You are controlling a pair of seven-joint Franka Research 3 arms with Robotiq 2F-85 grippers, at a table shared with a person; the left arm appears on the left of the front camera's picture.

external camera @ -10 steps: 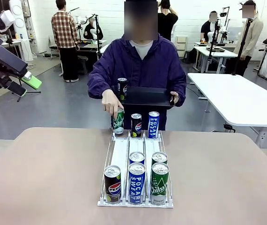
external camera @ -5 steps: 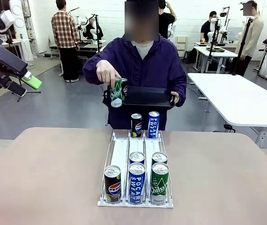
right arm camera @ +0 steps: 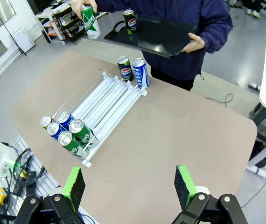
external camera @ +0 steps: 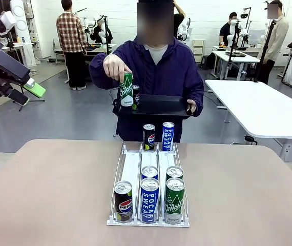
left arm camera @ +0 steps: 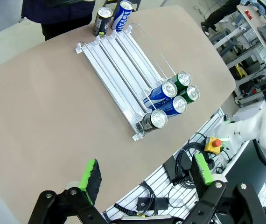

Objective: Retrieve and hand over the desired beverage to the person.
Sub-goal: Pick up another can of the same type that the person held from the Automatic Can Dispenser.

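The person (external camera: 156, 72) stands at the far side, one hand under a black tray (external camera: 161, 106). The other hand holds a green can (external camera: 127, 89) just above the tray, beside a Pepsi can (external camera: 136, 97) standing on it. On the table, a white wire rack (external camera: 131, 169) holds a Pepsi can (external camera: 149, 136) and a Pocari Sweat can (external camera: 168, 136) at its far end. Several cans (external camera: 149, 200) stand at its near end. My left gripper (external camera: 27, 92) hangs high at the left, open and empty (left arm camera: 146, 176). My right gripper (right arm camera: 129, 186) is open and empty above the table.
The brown table (external camera: 48, 195) has bare room on both sides of the rack. A white table (external camera: 258, 105) stands at the back right. Cables and a red stop button (left arm camera: 213, 144) lie below the near table edge. Other people stand far behind.
The person's hand took the green can from the rack's far left lane and lifted it up to the tray. Neither arm moved.
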